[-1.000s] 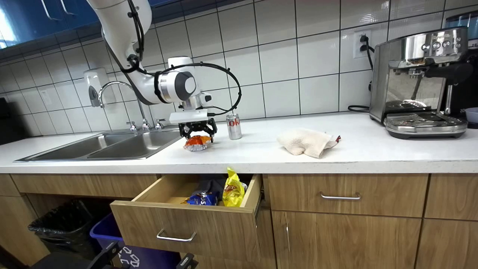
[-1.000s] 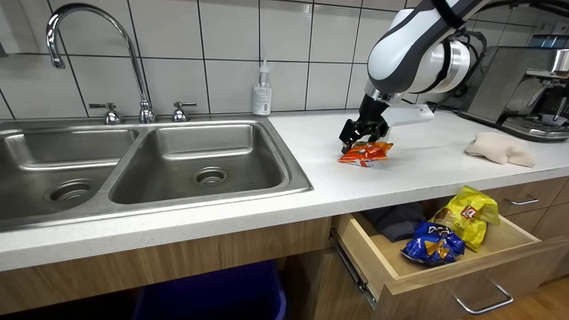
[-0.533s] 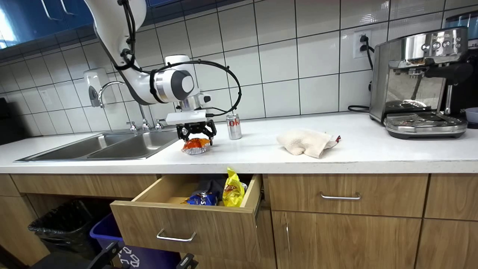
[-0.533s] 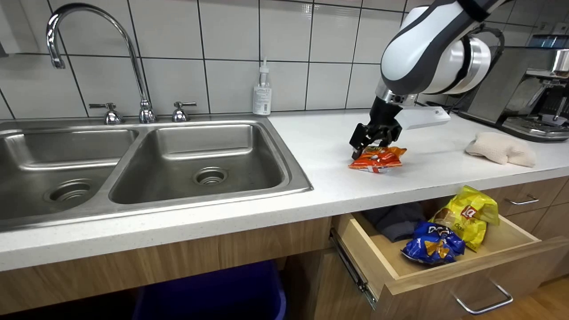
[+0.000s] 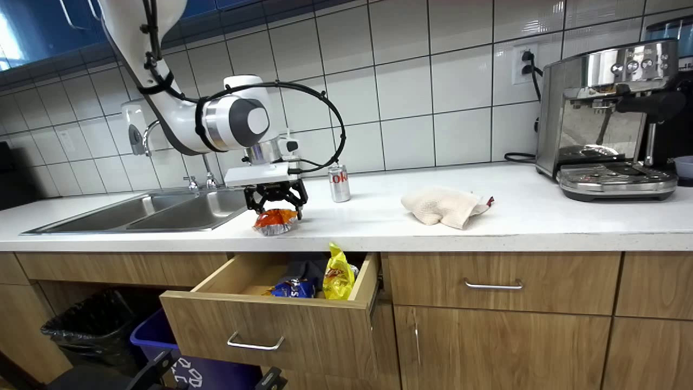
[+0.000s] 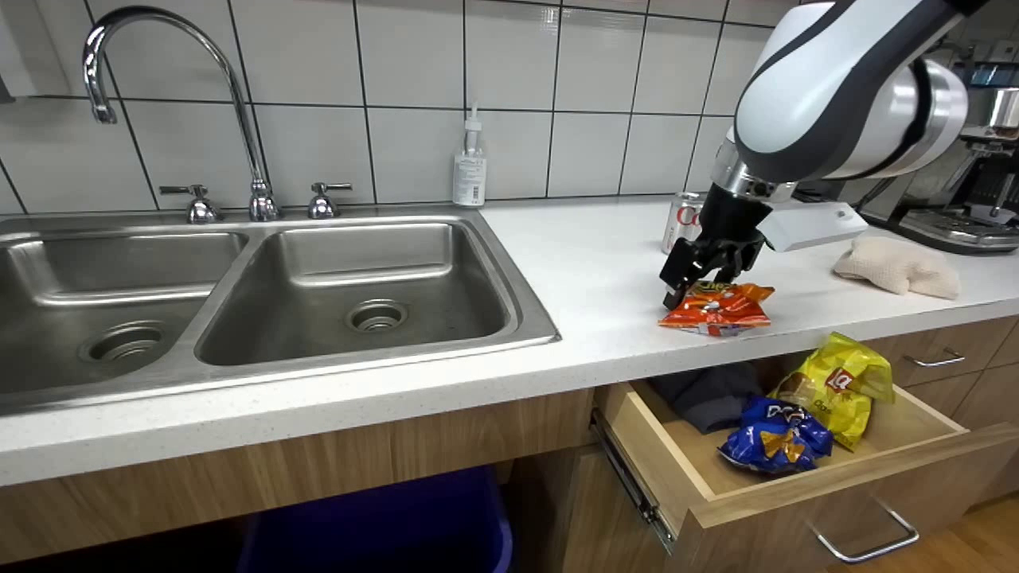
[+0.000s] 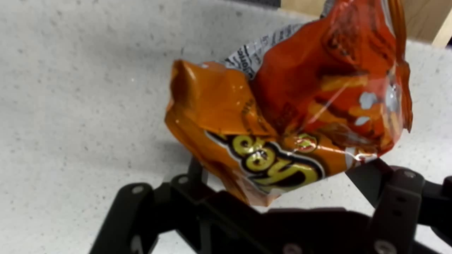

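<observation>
My gripper (image 5: 279, 214) is low over the white counter near its front edge, open around an orange-red chip bag (image 5: 275, 222) with silver backing. In the wrist view the crumpled bag (image 7: 317, 70) has a deep crease across its middle. Its lower end sits between the dark, widely spaced fingers (image 7: 367, 180), and it hides their tips. The bag (image 6: 716, 312) still rests on the counter. Below and in front, the wooden drawer (image 6: 836, 473) is pulled out. It holds a blue chip bag (image 6: 776, 438), a yellow chip bag (image 6: 836, 390) and dark cloth (image 6: 708, 398).
A Coke can (image 5: 339, 184) stands behind the gripper. A double steel sink (image 6: 533, 330) lies to one side. Along the counter are a beige cloth (image 5: 446, 207) and an espresso machine (image 5: 612, 119). Under the counter are a blue bin (image 6: 382, 525) and a black-lined bin (image 5: 92, 330).
The gripper and the orange bag have travelled together toward the counter's front edge and the drawer. The can has come into sight behind the gripper in an exterior view. The drawer has not moved.
</observation>
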`<state>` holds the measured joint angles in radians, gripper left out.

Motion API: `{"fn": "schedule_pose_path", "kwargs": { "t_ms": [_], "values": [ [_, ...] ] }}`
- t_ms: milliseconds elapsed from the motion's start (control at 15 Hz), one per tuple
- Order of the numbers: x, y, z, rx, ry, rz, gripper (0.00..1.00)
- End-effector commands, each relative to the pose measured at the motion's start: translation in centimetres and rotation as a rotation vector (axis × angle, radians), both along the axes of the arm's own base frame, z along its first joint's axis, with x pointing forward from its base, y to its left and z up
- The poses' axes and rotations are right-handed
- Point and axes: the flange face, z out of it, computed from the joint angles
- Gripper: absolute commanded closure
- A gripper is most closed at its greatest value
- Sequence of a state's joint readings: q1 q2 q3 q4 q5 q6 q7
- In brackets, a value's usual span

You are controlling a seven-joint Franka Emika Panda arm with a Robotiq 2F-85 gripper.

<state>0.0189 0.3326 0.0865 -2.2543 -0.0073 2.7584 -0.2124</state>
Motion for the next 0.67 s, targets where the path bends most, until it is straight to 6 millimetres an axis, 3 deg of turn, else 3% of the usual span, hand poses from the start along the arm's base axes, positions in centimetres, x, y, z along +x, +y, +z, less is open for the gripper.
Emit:
{"fn": "schedule_pose_path", "kwargs": {
  "t_ms": [0, 333, 600],
  "values": [
    [-4.7, -1.2, 1.7, -0.014, -0.005, -0.003, 0.00],
    [-9.9, -2.2, 3.3, -0.031, 0.012, 0.010, 0.00],
    [-12.1, -2.3, 4.9, -0.029, -0.002, 0.020, 0.00]
  ]
}}
